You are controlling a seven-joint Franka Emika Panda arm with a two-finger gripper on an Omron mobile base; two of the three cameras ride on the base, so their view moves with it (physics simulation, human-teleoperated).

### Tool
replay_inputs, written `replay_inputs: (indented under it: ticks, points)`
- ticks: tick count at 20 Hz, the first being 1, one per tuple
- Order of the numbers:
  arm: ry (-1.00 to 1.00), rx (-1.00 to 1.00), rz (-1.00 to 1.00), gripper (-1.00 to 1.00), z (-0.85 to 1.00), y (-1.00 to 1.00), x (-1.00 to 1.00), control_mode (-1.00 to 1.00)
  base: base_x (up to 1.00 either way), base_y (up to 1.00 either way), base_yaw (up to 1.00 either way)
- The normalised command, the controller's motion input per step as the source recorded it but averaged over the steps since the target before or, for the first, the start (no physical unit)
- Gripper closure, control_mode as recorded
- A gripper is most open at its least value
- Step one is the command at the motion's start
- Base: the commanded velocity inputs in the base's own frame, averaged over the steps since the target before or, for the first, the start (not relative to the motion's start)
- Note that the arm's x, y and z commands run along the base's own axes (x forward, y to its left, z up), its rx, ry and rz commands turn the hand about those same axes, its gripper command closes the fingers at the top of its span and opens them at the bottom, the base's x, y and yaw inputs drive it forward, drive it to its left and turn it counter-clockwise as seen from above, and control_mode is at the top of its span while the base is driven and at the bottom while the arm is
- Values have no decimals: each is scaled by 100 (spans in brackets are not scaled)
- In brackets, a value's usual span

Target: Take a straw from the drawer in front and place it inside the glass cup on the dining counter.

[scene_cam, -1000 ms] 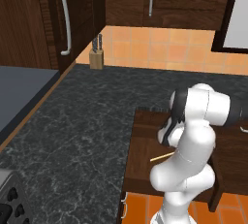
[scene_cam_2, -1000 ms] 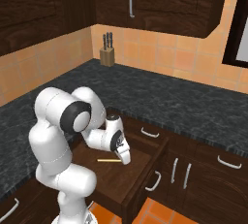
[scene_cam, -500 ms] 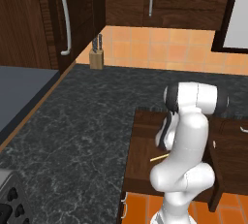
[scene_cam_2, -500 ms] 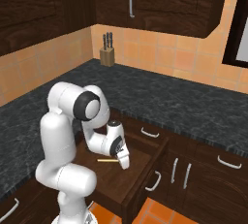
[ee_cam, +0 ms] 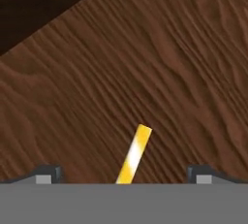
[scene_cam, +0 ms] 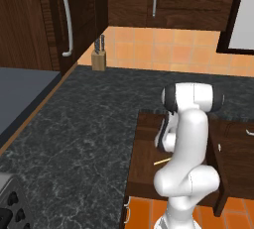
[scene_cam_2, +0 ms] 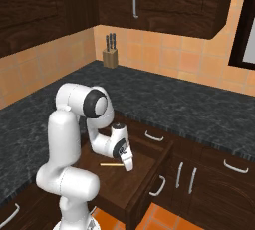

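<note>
Dark wood is the floor of the open drawer (scene_cam_2: 133, 186), and on it lies the straw (ee_cam: 134, 154), flat, between the wide-spread tips of the empty end effector (ee_cam: 124, 173). To grasp well, I think it should go straight down and close across the stick. Its lower part is cut off at the hand view's bottom edge.

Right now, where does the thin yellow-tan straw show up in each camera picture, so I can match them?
Left base view: the thin yellow-tan straw lies on the floor of the open dark brown wooden drawer, just left of the white arm.
Right base view: it lies in the drawer, directly under the open claw.
Hand view: bottom centre, between the two fingertips.
Shared landmark: the drawer's wood-grain floor.
</note>
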Motion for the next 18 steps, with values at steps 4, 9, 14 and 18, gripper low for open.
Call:
replay_inputs:
  ticks: [4, 9, 14, 18]
  points:
    - [0, 0, -4, -100, -32, 0, 0, -100, 0, 0, 0]
    - [0, 1, -4, -100, -39, 0, 0, -100, 0, 0, 0]
    - [0, 3, -4, 100, -37, 0, 0, -100, 0, 0, 0]
    - [5, 5, -4, 100, -20, -1, 0, -100, 0, 0, 0]
